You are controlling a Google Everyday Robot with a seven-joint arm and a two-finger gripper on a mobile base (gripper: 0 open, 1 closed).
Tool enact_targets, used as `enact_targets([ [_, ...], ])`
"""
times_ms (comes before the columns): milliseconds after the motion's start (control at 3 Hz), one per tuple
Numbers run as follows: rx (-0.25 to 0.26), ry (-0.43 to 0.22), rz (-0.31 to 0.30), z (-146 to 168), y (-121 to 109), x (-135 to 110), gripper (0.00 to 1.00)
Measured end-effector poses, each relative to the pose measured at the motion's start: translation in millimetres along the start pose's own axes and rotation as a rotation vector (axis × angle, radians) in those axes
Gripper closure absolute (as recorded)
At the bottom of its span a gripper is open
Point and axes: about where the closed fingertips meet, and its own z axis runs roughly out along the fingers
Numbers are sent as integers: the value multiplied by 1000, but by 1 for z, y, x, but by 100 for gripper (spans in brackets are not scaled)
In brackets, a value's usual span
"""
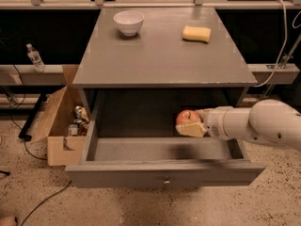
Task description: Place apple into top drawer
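The top drawer [164, 173] of the grey cabinet is pulled out, and its knob faces the camera. The red apple [186, 117] is held inside the drawer space at the right, above the drawer floor. My gripper [190, 124] comes in from the right on a white arm and is shut on the apple, with a yellowish finger pad [192, 129] under it.
A white bowl [128, 22] and a yellow sponge [196, 33] sit on the cabinet top [160, 55]. A cardboard box [59, 126] with cans stands on the floor at the left. A water bottle [35, 58] is on a ledge at the far left.
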Motion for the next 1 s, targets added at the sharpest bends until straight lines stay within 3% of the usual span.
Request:
enact_targets([
  [667,-93,-5,-8,65,15,8,100],
  [1000,-120,8,-30,94,23,7,84],
])
